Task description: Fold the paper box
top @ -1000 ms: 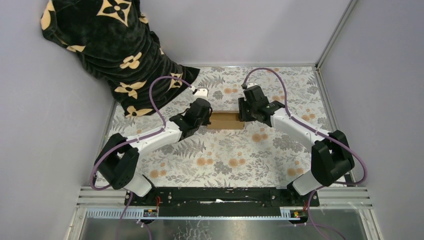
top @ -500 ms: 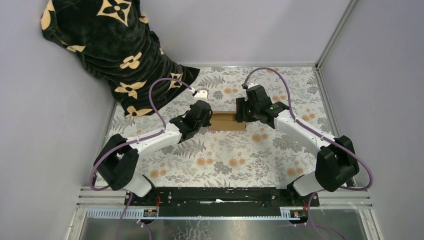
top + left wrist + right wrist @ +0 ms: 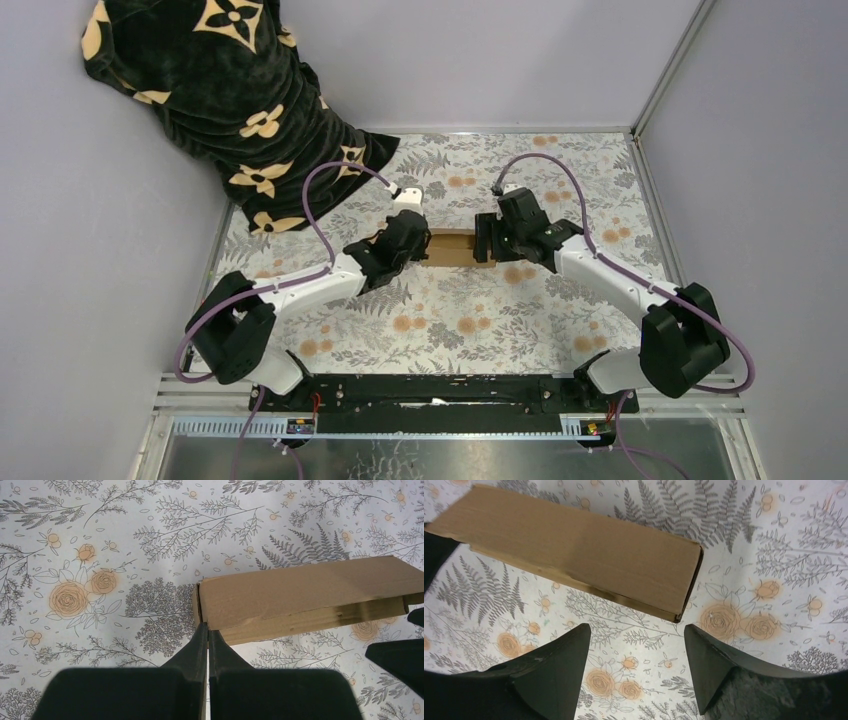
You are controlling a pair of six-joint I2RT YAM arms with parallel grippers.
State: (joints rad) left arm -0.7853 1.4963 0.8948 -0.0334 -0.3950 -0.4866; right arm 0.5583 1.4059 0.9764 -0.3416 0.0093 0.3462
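The paper box point(image 3: 452, 247) is a small, open brown cardboard box held up above the floral table cover, between my two grippers. In the left wrist view the box point(image 3: 300, 592) lies ahead and to the right. My left gripper point(image 3: 207, 628) is shut, and its tips touch the box's near left corner by the end flap. In the right wrist view the box point(image 3: 574, 550) lies beyond my right gripper point(image 3: 634, 637), which is open and empty; the box's right end is just ahead of the gap. From above, the left gripper point(image 3: 418, 243) and the right gripper point(image 3: 485, 247) flank the box.
A black cloth with tan flower shapes point(image 3: 220, 90) hangs over the back left corner. Grey walls and a metal frame point(image 3: 660, 90) enclose the floral table cover point(image 3: 450, 320). Purple cables point(image 3: 330, 180) loop above both wrists.
Both grippers and the box have shifted a little toward the near edge. The right wrist has lowered and closed in on the box's right end. The left stays against the left end.
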